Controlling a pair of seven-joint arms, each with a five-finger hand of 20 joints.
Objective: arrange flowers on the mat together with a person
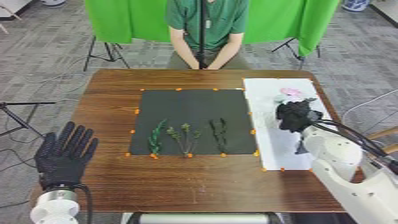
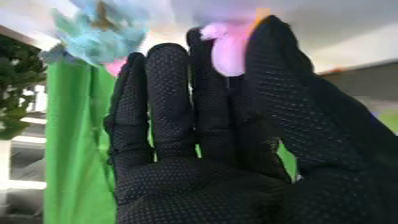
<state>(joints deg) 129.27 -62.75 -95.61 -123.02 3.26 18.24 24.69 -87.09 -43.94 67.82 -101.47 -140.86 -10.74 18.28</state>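
Note:
My right hand (image 1: 295, 114) is over the white sheet (image 1: 282, 159), just nearer than a pink flower (image 1: 290, 92) and a pale teal flower (image 1: 282, 99). In the right wrist view, my right hand (image 2: 182, 182) has straight fingers; part of the pink flower (image 2: 229, 52) shows between fingertips and thumb, with no grip visible. The teal flower (image 2: 102, 35) is beyond the fingers. On the black mat (image 1: 191, 111) lie a leafy green sprig (image 1: 155, 137), a branching sprig (image 1: 186, 137) and a dark thin sprig (image 1: 218, 136), side by side. My left hand (image 1: 62, 162) is raised, open, left of the mat.
The brown table (image 1: 178, 187) surrounds mat and sheet. Small orange tape pieces mark the edges of both. Dark cables run along my right arm. A black stand (image 1: 27, 120) is beyond the table's left edge, and a green curtain (image 1: 124, 22) hangs behind the far edge.

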